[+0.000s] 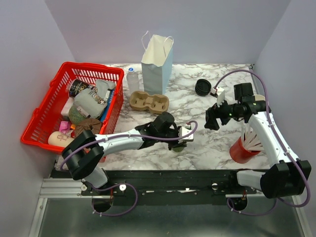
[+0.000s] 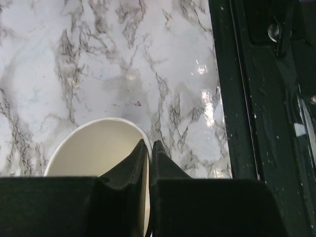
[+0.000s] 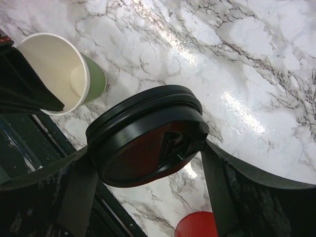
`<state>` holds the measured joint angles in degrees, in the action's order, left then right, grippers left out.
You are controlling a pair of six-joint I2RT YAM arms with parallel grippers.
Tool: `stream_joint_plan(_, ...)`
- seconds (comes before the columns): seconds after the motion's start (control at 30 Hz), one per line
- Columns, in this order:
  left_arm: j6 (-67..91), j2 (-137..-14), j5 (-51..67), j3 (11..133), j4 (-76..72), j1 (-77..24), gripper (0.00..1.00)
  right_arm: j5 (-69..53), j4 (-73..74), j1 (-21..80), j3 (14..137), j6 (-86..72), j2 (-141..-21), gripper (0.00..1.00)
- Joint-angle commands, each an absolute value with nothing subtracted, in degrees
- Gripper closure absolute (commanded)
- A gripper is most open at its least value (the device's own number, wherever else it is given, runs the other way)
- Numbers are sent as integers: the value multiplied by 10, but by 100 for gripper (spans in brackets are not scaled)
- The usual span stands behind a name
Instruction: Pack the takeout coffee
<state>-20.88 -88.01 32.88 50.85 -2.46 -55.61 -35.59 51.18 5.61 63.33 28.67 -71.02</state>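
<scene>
Presently the left gripper, nearly closed, pinches the cup wall at lower left of frame, steadying it. Meanwhile the right gripper, spread lid-wide, clamps the black lid, evidently for capping.

No readable writing in any view.
Prints on the packets in the red basket and embossing on the black lid are too blurred to read.

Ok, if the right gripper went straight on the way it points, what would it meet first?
Probably bare marble tabletop, with the black sip lid in the right gripper touching first. The green cup sits off to one side; depth is unclear.
</scene>
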Motion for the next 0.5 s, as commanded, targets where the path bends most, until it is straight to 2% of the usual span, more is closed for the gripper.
stream_joint_plan(0.0,-171,-883,323,488,-179,-557,91,-338,526,54,626,308,-701,15)
stream_joint_plan(0.03,-170,-882,324,484,-180,-558,87,-338,526,55,626,308,-700,15)
stream_joint_plan(0.07,-166,-880,323,480,-183,-558,77,-338,526,55,625,309,-700,15)
stream_joint_plan(0.13,-163,-877,324,473,-177,-558,69,-336,526,54,626,309,-703,15)
stream_joint_plan(0.17,-162,-875,324,469,-175,-559,60,-337,527,55,626,308,-705,15)
stream_joint_plan(0.27,-168,-867,321,458,-170,-563,50,-337,528,55,630,306,-710,15)
stream_joint_plan(0.33,-177,-862,314,454,-164,-568,49,-339,527,54,634,305,-715,15)
stream_joint_plan(0.47,-171,-852,316,463,-151,-570,39,-345,532,55,647,308,-721,15)
